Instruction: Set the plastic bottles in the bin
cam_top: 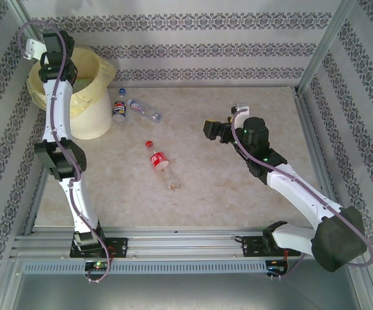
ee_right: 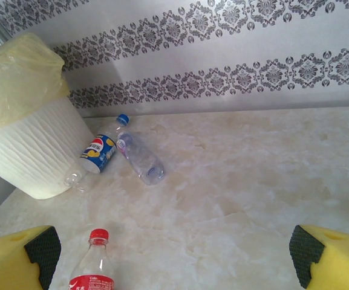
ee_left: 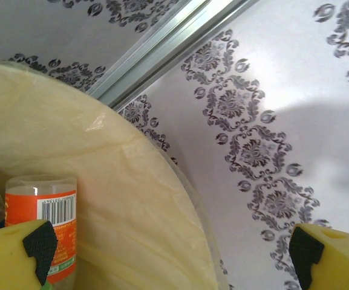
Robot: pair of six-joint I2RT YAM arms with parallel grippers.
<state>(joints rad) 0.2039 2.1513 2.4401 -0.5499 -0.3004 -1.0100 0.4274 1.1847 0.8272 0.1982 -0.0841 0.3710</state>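
Presently we list the following.

Item one: the bin point(cam_top: 94, 116), white and ribbed, its pale yellow liner point(ee_left: 132, 199) folded over the rim. It stands at the far left corner of the tabletop point(cam_top: 251, 194).

Item two: the left end effector point(ee_left: 169, 248), which the top view places above the bin's mouth. Its wrist camera shows the yellow fingers spread wide with nothing between them. From above, the arm covers much of the bin's mouth. The wrist camera looks inside it, where we note an orange-labelled bottle point(ee_left: 44, 211) against the liner, just behind the left finger.

Item three: the right end effector point(cam_top: 213, 129), hanging over the middle right of the tabletop, jaws wide and empty.

Item four: three bottles loose on the tabletop.
- A blue-labelled bottle point(cam_top: 119, 108), its base end against the bin's wall.
- A clear bottle point(cam_top: 145, 111) just beside it, one end close to the first bottle's neck.
- A red-labelled bottle point(cam_top: 160, 163), apart from these and nearer the arms.

The right wrist view gives the blue cap and logo more sharply, and cuts the red-labelled bottle off at its bottom edge.
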